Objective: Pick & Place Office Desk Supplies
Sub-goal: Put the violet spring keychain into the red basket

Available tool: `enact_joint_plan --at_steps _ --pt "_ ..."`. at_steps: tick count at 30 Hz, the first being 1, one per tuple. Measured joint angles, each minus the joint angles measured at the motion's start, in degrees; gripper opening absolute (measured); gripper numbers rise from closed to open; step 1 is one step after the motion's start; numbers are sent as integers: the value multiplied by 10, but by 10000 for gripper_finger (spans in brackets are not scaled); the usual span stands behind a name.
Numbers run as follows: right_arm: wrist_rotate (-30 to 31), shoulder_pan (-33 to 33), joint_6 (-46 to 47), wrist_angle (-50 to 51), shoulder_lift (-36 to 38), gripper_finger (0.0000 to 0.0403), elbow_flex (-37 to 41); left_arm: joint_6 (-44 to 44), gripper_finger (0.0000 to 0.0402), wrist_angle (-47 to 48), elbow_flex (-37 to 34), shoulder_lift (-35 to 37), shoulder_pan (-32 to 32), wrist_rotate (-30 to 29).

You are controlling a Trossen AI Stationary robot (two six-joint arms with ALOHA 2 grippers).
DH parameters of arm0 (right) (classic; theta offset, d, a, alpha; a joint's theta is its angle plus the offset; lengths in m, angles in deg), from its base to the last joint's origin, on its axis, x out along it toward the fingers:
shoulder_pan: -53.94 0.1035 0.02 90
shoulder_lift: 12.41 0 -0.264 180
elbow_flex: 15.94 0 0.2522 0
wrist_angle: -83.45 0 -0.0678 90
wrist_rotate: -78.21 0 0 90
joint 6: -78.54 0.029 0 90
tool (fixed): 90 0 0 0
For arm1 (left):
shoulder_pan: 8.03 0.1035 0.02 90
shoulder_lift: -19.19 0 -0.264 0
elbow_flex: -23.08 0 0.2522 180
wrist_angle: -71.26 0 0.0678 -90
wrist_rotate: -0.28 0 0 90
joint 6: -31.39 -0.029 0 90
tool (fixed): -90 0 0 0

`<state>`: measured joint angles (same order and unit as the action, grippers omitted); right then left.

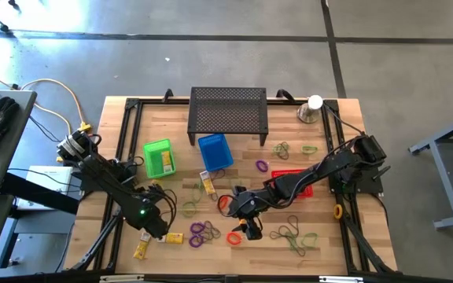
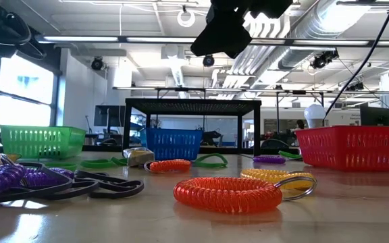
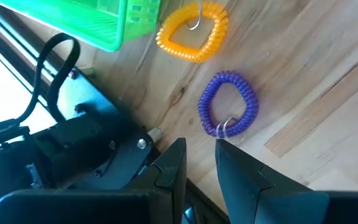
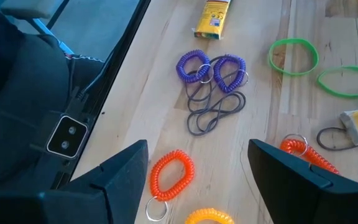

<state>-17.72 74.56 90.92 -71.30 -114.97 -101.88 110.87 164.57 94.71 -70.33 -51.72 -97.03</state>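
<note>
Your right end effector (image 1: 251,229) hangs above the front middle of the worktop (image 1: 352,189) with its fingers (image 4: 120,174) spread wide and nothing between them. In the right wrist view an orange coil loop (image 4: 171,174) lies on the wood directly below that gap, with a yellow coil (image 4: 209,217) just beside it. Farther off lie two purple coils (image 4: 211,67) touching a tangle of dark rubber bands (image 4: 215,107), a yellow packet (image 4: 213,17) and a green band (image 4: 294,56).

Your left end effector (image 1: 160,225) sits low at the front left of the worktop. Its fingers (image 3: 169,174) stand narrowly apart and hold nothing; a purple coil with a key ring (image 3: 227,104) lies on the wood just past the tips, and an orange-yellow coil (image 3: 192,31) lies beyond it beside the green basket (image 3: 79,25).

From above you also see a blue basket (image 1: 215,152), a red basket (image 1: 303,189) partly under the right arm, and the black perforated stand (image 1: 228,110) at the back.
</note>
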Motion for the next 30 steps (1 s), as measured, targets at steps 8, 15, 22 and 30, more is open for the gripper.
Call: enact_joint_plan --at_steps 8,15,22,30 --pt "0 0 -1 0 0 265 0 50 79 35 0 0 0 0" --pt "-2 0 -2 0 0 265 0 59 79 35 0 0 0 -3" --pt "-2 0 -2 0 0 265 0 59 96 34 -1 0 0 -3" --pt "-1 0 -2 1 0 265 0 64 170 22 -15 0 -5 -13"
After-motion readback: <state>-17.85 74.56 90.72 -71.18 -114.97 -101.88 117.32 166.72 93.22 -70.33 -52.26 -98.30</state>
